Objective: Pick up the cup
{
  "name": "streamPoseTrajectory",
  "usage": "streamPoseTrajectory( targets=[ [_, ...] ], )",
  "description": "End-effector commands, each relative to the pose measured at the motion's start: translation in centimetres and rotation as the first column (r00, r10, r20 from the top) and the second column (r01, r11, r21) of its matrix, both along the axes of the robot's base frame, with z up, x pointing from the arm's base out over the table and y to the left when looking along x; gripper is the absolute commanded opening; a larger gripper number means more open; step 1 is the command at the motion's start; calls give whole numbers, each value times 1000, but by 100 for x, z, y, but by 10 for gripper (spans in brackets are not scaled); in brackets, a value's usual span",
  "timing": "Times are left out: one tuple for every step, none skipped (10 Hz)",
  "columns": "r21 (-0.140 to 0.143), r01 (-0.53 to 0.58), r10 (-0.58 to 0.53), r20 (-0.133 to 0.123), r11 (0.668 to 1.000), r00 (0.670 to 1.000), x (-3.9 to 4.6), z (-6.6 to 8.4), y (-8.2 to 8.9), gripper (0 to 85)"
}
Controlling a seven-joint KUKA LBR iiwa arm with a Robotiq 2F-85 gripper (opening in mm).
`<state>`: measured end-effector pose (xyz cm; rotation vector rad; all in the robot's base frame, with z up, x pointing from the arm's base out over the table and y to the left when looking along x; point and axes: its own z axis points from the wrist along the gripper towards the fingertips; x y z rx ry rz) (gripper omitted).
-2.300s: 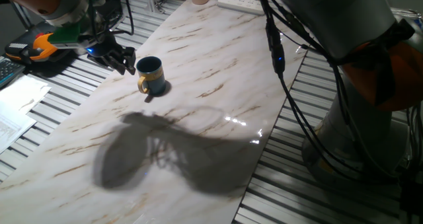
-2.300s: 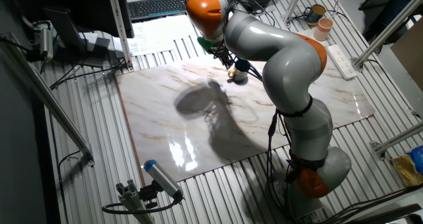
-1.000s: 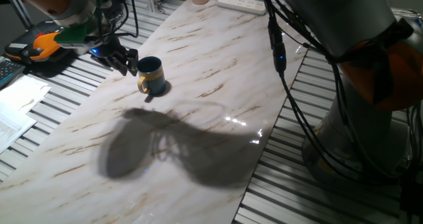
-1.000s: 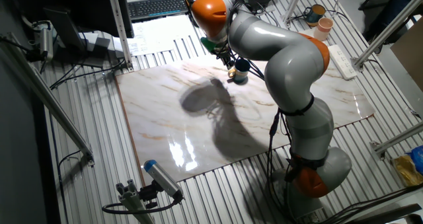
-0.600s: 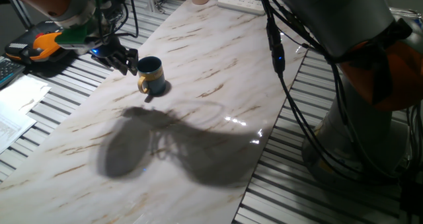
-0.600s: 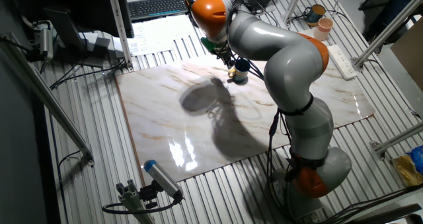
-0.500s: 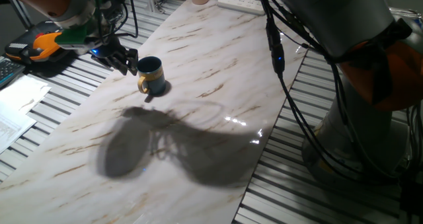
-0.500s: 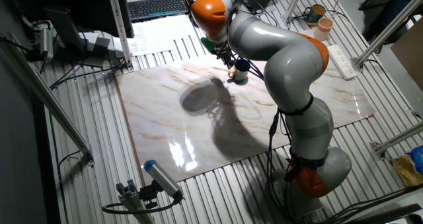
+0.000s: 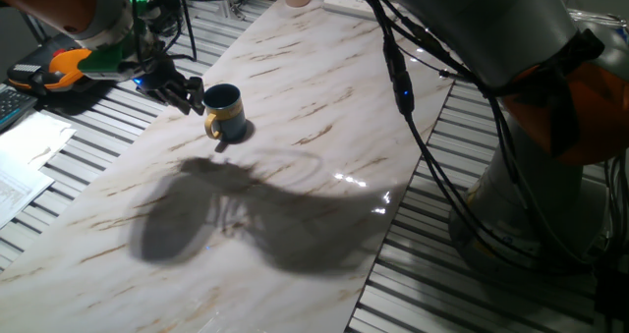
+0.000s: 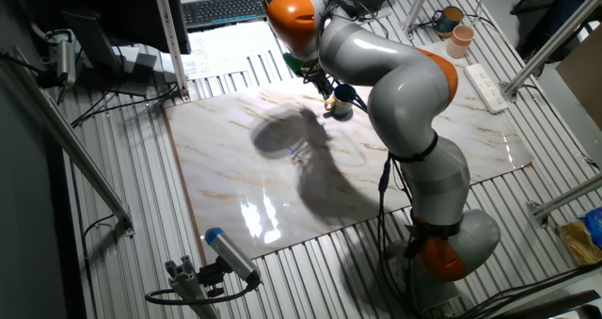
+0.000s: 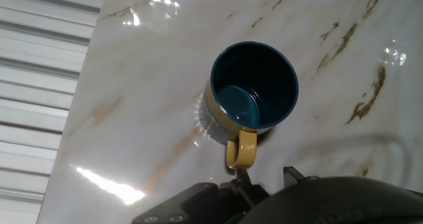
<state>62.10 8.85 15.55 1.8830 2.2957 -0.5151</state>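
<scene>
Marble-patterned tabletop (image 9: 324,127) in one fixed view, pale with brown veins, carrying the cup (image 9: 225,112): dark navy, upright, gold band at the rim, yellow handle turned toward the near edge of the slab. Nothing discernible inside from this angle. Just beside it on its left, the gripper (image 9: 185,89), black fingers (image 9: 193,99) slightly spread with a gap between them, clear of the cup wall and gripping nothing. Broad dark shadow of the arm across the middle of the slab. Off the table at left, sheets of paper (image 9: 25,166); at the far end, a white power strip (image 9: 344,1). In the other fixed view, seen from high up: same cup (image 10: 342,101) near the far edge of the tabletop (image 10: 235,187), mostly visible beside the grey-and-orange arm (image 10: 395,84); gripper (image 10: 324,85) too small here for its opening to be made out. Shown here too: a pale pink cup (image 10: 460,40) at a corner of the table, a keyboard (image 10: 222,8) behind. In the hand view, straight down into the cup (image 11: 254,92): blue inside, bottom visible, empty; handle pointing toward the camera; dark gripper parts (image 11: 264,197) along the lower edge, fingertips blurred.
</scene>
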Motion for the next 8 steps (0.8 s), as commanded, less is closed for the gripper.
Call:
streamPoseTrajectory(
  targets=[
    [2,0,0,1,1000,1000,3,3,-6,340],
    [8,-5,5,6,1000,1000,16,7,-24,340],
    [9,-12,12,9,1000,1000,25,13,-34,340],
    [13,-16,16,14,1000,1000,35,20,-34,340],
    [9,-12,12,13,1000,1000,38,16,-29,340],
    [7,-4,4,12,1000,1000,36,14,-31,340],
    [7,0,-1,12,1000,1000,36,10,-34,340],
    [7,2,-2,12,1000,1000,32,-4,-41,340]
  ],
)
